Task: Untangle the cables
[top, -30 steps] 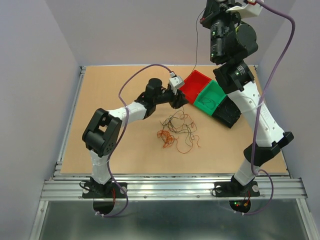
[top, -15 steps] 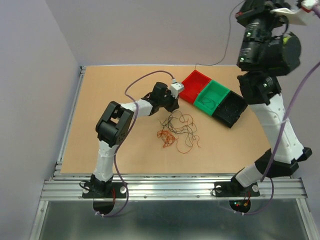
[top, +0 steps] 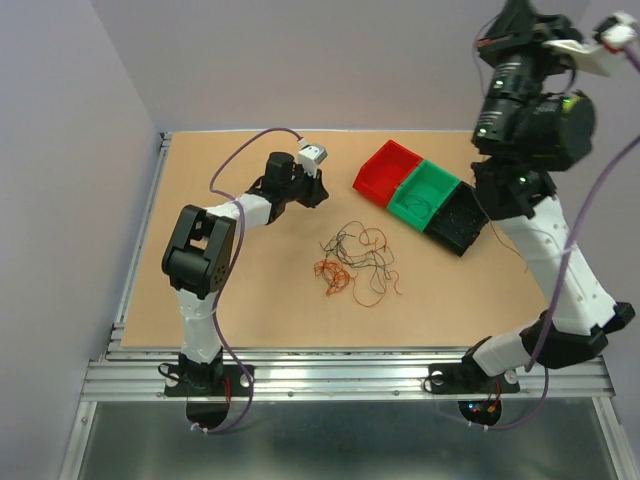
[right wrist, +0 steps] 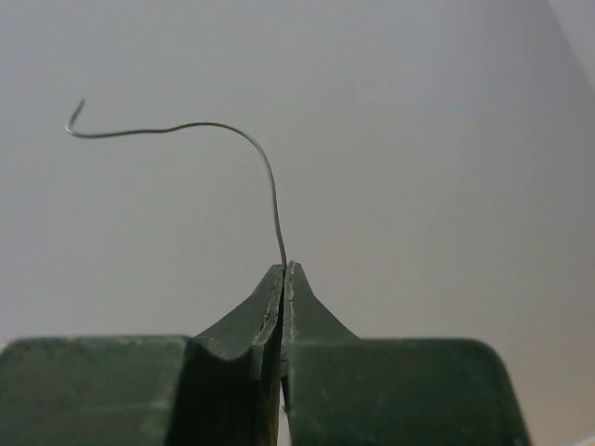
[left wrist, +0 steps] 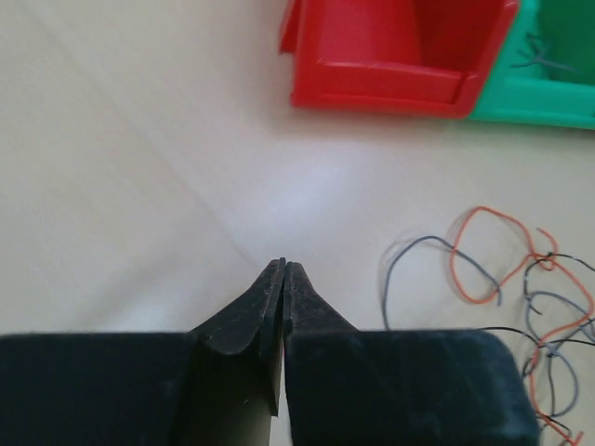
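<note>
The cables lie in a tangled pile of thin black and orange-red wires mid-table; its edge shows in the left wrist view. My left gripper is shut and empty, low over the table to the upper left of the pile, tips together in its wrist view. My right arm is raised high at the top right. My right gripper is shut on one thin grey wire, which curls up and to the left against the plain wall.
Three bins stand in a diagonal row at the back right: red, green with a few wires inside, black. The red bin and green bin lie ahead of the left gripper. Walls enclose the table.
My left gripper has swung left, away from the red bin and the pile. My right arm has moved right and higher, carrying the grey wire off the table.
</note>
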### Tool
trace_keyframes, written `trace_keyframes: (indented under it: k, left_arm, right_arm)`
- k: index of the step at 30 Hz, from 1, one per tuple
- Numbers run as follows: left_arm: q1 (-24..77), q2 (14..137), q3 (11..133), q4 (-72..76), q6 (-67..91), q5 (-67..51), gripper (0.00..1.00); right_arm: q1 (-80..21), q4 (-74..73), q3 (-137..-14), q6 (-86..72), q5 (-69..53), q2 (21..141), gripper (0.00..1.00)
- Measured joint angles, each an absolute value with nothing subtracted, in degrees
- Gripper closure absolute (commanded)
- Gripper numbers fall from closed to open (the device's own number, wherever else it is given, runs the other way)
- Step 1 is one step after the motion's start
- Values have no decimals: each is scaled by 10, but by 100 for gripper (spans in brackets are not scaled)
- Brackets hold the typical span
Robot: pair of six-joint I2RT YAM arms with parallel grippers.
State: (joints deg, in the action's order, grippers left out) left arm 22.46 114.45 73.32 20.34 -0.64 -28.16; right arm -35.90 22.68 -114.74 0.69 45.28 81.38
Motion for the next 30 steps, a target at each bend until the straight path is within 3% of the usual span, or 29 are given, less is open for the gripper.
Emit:
trace_keyframes:
  k: [5, 8, 11, 30]
  left_arm:
    - [233, 1096, 714, 238, -5, -289, 68]
    - [230, 1080, 703, 258, -2, -289, 50]
    - [227, 1074, 690, 272, 5, -289, 44]
    - [224, 1071, 671, 285, 11, -298, 43]
  right_arm:
    - [-354, 204, -1117, 7, 453, 880, 99]
    - [-345, 189, -1102, 5, 452, 894, 99]
    - [-327, 190, -1101, -2, 452, 893, 99]
    - [-167, 183, -1003, -142, 400, 905, 100]
